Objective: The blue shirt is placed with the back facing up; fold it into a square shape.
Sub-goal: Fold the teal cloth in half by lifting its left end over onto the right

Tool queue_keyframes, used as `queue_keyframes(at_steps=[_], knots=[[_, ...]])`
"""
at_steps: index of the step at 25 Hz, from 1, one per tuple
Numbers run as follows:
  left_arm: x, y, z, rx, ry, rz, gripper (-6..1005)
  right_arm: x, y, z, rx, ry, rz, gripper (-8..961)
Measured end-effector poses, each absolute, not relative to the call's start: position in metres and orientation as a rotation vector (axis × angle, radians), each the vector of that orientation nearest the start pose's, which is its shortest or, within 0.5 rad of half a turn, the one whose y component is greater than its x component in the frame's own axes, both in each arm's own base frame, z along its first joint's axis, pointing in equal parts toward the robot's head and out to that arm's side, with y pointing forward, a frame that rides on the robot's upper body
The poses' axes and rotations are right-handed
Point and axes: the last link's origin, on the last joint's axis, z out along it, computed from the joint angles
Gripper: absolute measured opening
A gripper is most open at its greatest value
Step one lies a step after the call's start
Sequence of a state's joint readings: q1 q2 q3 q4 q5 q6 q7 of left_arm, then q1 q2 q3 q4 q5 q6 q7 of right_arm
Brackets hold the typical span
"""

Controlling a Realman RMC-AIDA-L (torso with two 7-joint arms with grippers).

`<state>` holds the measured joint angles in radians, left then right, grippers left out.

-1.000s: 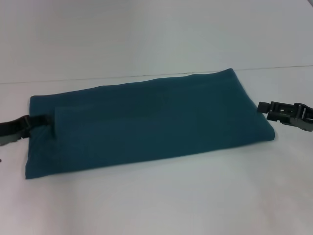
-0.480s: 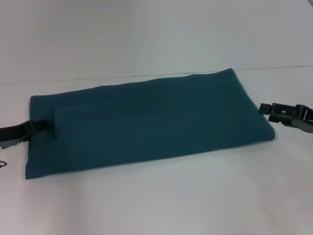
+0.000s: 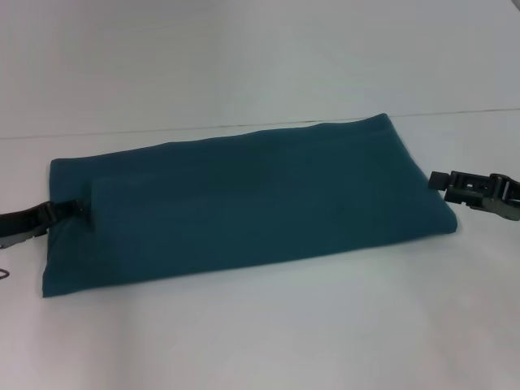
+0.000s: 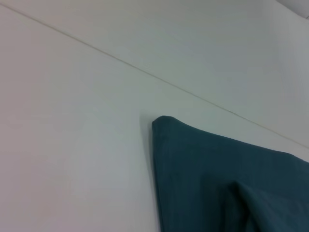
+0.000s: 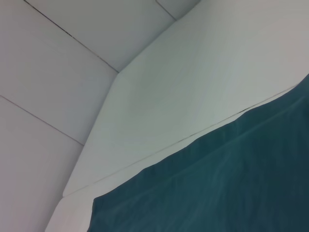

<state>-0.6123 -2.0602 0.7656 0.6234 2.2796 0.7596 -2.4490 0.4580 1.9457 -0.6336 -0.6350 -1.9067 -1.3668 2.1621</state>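
— Where does your blue shirt (image 3: 244,203) lie right now?

— Flat on the white counter (image 3: 268,333), already narrowed into a long band that runs across in front of you, plain side up. A small flap of cloth sits on top near its left end (likely a tucked sleeve, though you cannot be sure from here).

— And your two pincers?

— Your left pincer (image 3: 77,208) sits low at the shirt's left short edge, its tip touching or just over the cloth beside that flap. Your right pincer (image 3: 439,179) sits at the opposite short edge, just beside the cloth; whether it touches is unclear. Each end is covered because a band like this becomes a square only by bringing one short end over toward the other.

— Are they clamped on the fabric?

— You cannot tell for either one: the head view shows the fingers edge-on, and neither wrist view shows them at all, only shirt and counter.

— So what step is this, in your judgement?

— The lengthwise folds look done; the crosswise fold seems not yet made.
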Motion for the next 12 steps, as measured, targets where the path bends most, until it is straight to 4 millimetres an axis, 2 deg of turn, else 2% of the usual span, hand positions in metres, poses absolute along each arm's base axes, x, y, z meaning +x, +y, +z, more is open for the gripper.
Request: queue_keyframes(at_steps=[6,12], knots=[[-0.328,0.408,0.016,-1.742,-1.614,-0.387,876,0.325,0.348,0.070,-2.041,1.643,0.849,703],[-0.312,0.408,0.004,-1.833,-1.620,-0.375,874,0.326,0.347,0.070,-2.036,1.646,0.850,703]])
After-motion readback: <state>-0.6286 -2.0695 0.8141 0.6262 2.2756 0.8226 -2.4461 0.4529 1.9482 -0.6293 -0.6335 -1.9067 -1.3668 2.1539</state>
